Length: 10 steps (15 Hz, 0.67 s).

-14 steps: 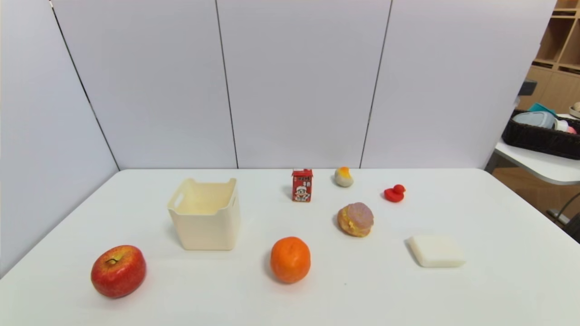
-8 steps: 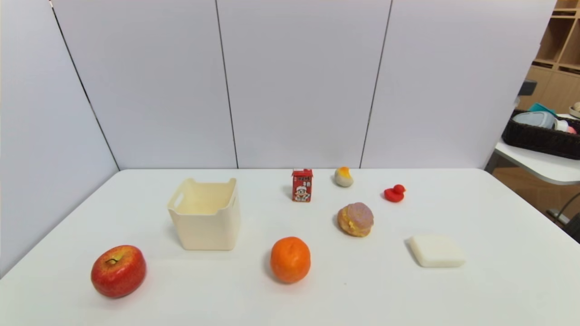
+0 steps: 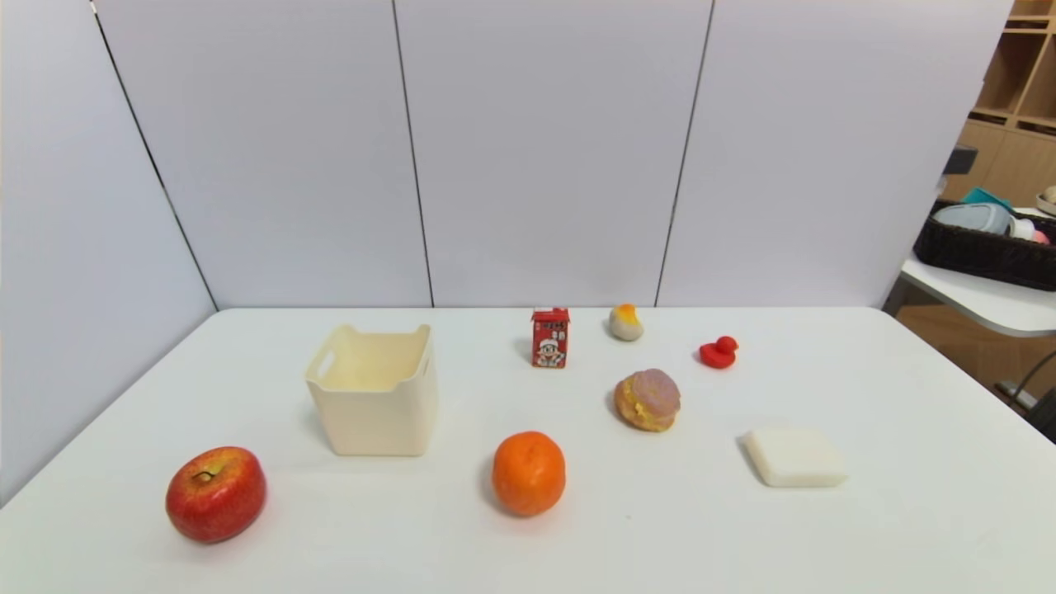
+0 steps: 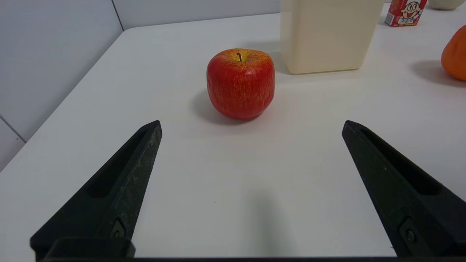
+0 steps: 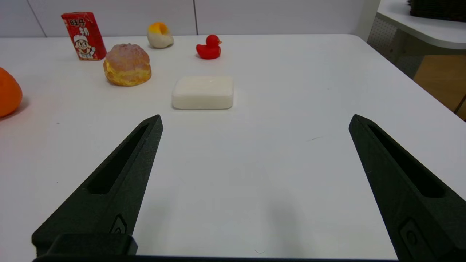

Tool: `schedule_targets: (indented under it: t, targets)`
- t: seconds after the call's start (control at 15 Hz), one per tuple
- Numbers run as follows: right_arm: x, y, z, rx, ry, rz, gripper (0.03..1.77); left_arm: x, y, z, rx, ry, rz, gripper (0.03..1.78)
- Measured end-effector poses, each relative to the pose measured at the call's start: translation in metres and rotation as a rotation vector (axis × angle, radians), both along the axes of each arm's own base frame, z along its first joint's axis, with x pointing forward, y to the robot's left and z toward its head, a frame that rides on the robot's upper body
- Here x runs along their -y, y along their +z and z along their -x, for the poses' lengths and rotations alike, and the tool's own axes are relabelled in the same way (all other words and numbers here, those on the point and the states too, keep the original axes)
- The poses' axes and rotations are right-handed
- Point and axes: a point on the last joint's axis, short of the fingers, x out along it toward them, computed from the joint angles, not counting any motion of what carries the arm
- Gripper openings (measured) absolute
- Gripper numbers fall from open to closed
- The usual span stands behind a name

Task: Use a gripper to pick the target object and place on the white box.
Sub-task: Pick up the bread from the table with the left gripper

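**Pastry on table, both grippers low and spread**

Table (image 3: 866,371): white, carries all items. Landmark is the white box (image 3: 375,392), a cream square bin with tapered sides and a cutout handle, upright, open top.

Apple (image 3: 216,493): red, nearer the robot than the box and to its left. Orange (image 3: 529,473): right of the box, slightly nearer the robot.

Target object (image 3: 648,399): round bun, tan-yellow base with a yellow seam, pinkish-purple domed top, resting on the table well to the right of the box, beyond the orange. Flat white block (image 3: 794,456): farther right of the box than the bun. Red carton (image 3: 550,337), upright, right of the box and farther back.

Left gripper (image 4: 251,125): low over the table facing the apple, box behind it; jaws spread wide, nothing between. Right gripper (image 5: 255,122): low over the table, facing the white block and bun; jaws spread wide, nothing between.
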Motion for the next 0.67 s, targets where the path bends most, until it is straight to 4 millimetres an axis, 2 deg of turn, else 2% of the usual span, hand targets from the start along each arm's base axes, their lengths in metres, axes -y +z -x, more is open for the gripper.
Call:
schedule_targets:
  t: [0.13, 0.33, 0.47, 0.67]
  targets:
    - [0.000, 0.000, 0.000, 0.000, 0.000, 0.000, 1.77, 0.000, 0.011, -0.001, -0.022, -0.003, 0.000, 1.78]
    - [0.000, 0.000, 0.000, 0.000, 0.000, 0.000, 1.77, 0.000, 0.042, -0.005, -0.086, -0.011, -0.005, 1.78]
    - [0.000, 0.000, 0.000, 0.000, 0.000, 0.000, 1.77, 0.000, 0.062, -0.015, -0.152, -0.027, -0.009, 1.78]
    - [0.000, 0.000, 0.000, 0.000, 0.000, 0.000, 1.77, 0.002, 0.091, -0.041, -0.250, -0.085, -0.025, 1.78]
